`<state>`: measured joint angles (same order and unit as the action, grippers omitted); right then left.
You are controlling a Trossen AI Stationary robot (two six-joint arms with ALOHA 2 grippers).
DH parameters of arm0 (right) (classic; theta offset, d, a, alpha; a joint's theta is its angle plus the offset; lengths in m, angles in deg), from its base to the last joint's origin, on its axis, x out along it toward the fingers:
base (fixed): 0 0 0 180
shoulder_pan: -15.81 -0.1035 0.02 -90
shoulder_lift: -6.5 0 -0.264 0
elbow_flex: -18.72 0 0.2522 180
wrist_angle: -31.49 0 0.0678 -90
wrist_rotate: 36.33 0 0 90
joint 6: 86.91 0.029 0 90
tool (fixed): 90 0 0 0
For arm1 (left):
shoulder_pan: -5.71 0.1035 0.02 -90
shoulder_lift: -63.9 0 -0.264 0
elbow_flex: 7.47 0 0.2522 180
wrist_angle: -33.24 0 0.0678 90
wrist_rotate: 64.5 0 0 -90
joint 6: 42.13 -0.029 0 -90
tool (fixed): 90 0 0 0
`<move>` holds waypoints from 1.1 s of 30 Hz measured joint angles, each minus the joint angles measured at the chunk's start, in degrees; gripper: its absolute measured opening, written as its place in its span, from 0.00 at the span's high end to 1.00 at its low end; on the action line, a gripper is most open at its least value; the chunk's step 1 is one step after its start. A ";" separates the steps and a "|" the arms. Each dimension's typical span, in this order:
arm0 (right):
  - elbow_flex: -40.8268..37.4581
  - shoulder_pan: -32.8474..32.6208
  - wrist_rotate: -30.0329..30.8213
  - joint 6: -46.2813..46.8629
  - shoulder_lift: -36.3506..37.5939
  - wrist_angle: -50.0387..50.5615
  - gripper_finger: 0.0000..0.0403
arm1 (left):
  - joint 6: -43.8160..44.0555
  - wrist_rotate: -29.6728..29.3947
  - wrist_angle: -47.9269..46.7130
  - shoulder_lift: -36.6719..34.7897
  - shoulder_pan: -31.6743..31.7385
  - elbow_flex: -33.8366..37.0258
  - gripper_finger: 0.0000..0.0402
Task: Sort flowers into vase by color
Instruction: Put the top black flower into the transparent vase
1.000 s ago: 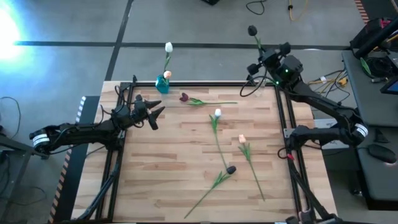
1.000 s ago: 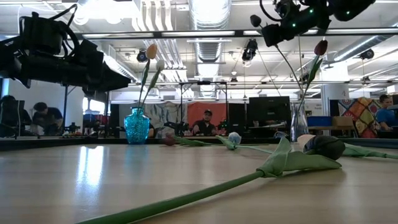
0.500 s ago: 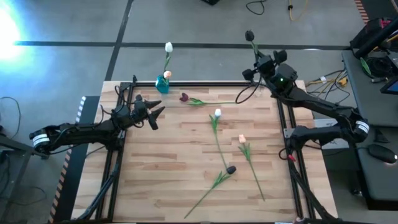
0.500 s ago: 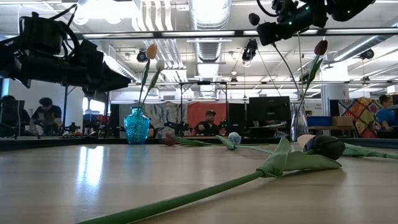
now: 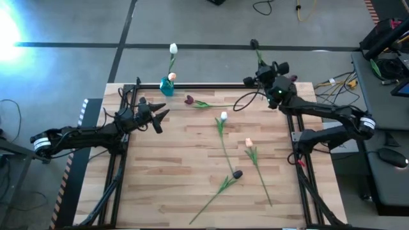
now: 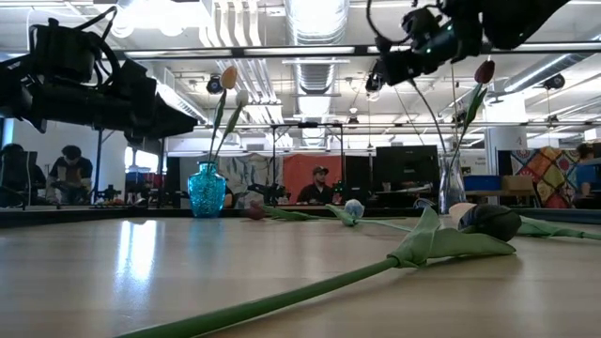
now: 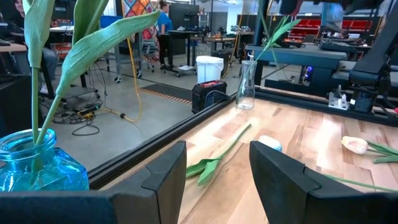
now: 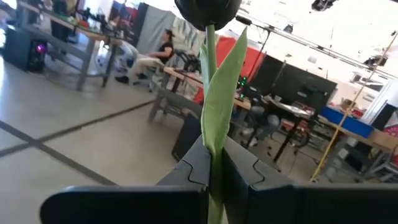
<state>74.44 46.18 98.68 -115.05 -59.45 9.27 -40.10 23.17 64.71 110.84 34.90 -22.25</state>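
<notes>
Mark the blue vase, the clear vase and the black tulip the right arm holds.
blue vase [image 6: 207, 191], low view, on its glass belly.
clear vase [image 7: 246, 86], left wrist view, mid-body.
black tulip [image 8: 207, 10], right wrist view, on its dark head.

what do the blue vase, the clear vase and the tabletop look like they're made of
Blue vase: looks like tinted glass, glossy; the stems show through its wall and it catches bright highlights. Clear vase: probably colourless glass, though clear plastic is possible; the background shows through it. Tabletop: light wood in joined strips like butcher block, with visible grain and a soft sheen that reflects light in the low view.
</notes>
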 joint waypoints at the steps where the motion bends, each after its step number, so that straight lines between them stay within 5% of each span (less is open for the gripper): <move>1: 0.00 0.01 0.12 -0.97 -1.22 -1.23 0.97 | -0.01 0.00 -0.01 0.00 0.00 0.00 0.60; 8: 1.63 0.29 1.67 -10.58 -6.16 -11.72 0.97 | -0.01 0.00 -0.70 0.00 0.00 0.00 0.60; 18: 1.79 5.99 -8.48 -3.95 -4.29 -6.91 0.97 | -0.44 0.00 -1.29 0.02 0.00 0.00 0.60; 33: 1.76 7.86 -8.99 -5.45 -4.24 -6.72 0.97 | -1.24 -0.04 -1.25 0.02 0.00 0.00 0.60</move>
<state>76.21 54.03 89.68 -120.49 -63.69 2.55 -41.34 23.13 63.47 110.86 34.90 -22.25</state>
